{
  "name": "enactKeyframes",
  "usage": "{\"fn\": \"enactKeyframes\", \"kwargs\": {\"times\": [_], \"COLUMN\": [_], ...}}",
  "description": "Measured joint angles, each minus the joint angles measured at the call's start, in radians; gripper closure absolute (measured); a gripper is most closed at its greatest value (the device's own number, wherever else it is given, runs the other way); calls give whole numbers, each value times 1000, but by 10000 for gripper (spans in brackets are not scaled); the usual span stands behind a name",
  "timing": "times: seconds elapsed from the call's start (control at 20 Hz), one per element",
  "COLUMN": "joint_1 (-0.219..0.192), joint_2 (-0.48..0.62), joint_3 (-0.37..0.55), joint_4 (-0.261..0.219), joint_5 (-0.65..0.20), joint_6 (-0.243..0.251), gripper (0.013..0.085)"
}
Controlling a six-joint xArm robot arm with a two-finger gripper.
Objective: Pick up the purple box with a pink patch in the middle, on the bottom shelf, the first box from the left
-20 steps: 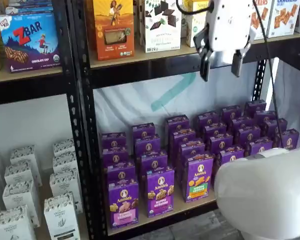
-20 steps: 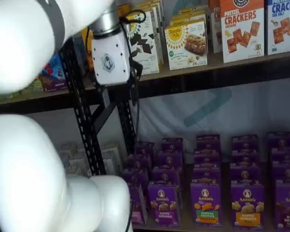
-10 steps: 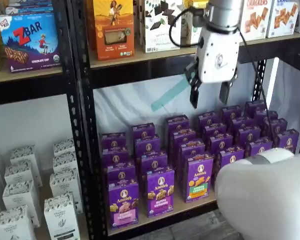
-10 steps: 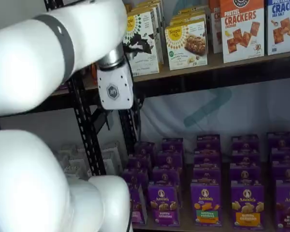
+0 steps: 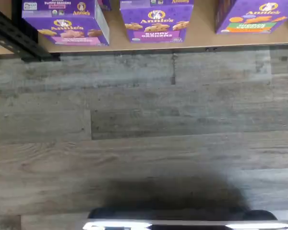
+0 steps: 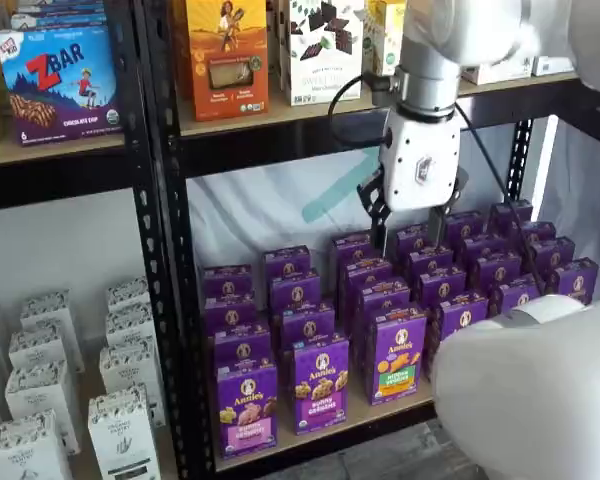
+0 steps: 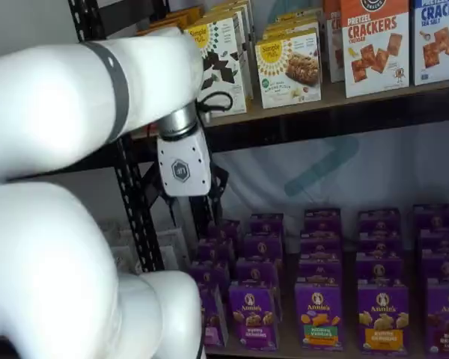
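While the arm has come down from the level of the upper shelf over the last second, the claw (image 6: 410, 237) now hangs in front of the rear rows of purple cartons, fingers apart and holding nothing; a clear gap shows between its two black fingers in a shelf view. It has also drifted toward the rack's near upright, which brings it closer to the target but not yet to it.

The purple box (image 6: 247, 407) with the pink patch stands upright at the front edge of the bottom shelf (image 6: 380, 409), well below the claw and off toward that upright, first in the front row. In the wrist view it shows as the carton (image 5: 63, 16) beside the black rack post, with only wood floor under the camera, so I judge the approach is only partly done.

The bottom shelf holds rows of Annie's cartons; just beside the target stands an all-purple one (image 6: 320, 383), then one with a green patch (image 6: 397, 355).
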Motion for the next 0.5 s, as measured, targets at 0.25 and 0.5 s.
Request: {"fn": "enactKeyframes", "kwargs": {"times": [0.25,0.5], "joint_1": [32,52], "joint_2": [17,62], "joint_3": [68,137], "joint_4": [-9,7], "joint_5": [-105,-216], "joint_6": [32,45], "gripper": [130,130]}}
